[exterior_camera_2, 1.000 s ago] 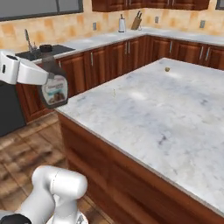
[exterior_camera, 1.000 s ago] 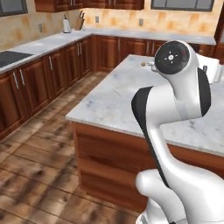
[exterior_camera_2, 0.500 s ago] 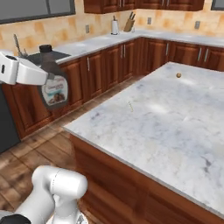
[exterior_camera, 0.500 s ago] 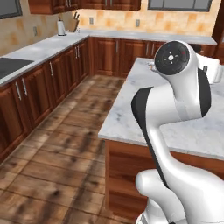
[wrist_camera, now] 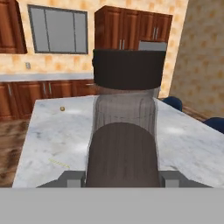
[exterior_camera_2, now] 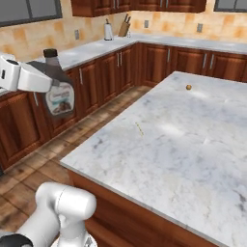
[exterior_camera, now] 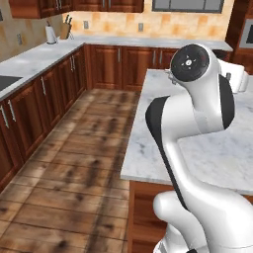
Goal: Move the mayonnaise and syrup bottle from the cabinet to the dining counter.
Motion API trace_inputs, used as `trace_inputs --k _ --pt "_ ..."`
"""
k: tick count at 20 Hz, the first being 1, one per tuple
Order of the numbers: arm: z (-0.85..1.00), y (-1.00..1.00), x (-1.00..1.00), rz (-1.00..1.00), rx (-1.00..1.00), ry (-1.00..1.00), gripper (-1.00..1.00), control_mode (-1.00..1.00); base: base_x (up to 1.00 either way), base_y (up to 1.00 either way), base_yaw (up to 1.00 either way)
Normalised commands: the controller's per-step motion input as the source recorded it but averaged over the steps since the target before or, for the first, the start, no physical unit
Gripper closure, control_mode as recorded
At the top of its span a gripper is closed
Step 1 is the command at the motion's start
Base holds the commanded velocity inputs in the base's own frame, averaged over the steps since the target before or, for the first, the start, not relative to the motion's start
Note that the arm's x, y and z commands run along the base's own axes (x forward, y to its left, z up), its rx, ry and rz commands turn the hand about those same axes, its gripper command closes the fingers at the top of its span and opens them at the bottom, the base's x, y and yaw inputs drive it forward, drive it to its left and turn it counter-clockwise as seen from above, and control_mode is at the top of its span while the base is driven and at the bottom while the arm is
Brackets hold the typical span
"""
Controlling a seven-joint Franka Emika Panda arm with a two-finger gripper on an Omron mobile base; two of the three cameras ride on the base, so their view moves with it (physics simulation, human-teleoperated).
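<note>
Clamped in the two-finger gripper: slim dark brown syrup bottle with black cap and pale label, upright, aloft over the wood-plank floor, just off the near left corner of the white-grey marble dining counter. Farther along that marble, a small brown ball. Beyond, dark wood base cupboards under tan tiles.

Dining counter top lies open, only a small nut and a thin yellow stick-like item

The gripper is cut off by the left edge, and its fingers show on either side of the syrup bottle held in it. Beyond the bottle, a small round object on the dining counter is too small to be identified.
</note>
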Motion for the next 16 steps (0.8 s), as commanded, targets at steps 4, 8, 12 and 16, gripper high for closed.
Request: trace_inputs --k 4,8,12,16 --pt "0.00 -0.05 0.99 -0.23 0.00 0.18 1.00 -1.00 0.00 0.00 0.00" --pt "-0.12 -0.34 1.00 -0.20 0.00 0.12 1.00 -1.00 0.00 0.00 0.00" --pt "-0.38 -0.64 1.00 -0.11 0.00 0.10 1.00 -1.00 0.00 0.00 0.00" --pt "-0.47 -0.79 1.00 -0.01 0.00 0.10 1.00 -1.00 0.00 0.00 0.00"
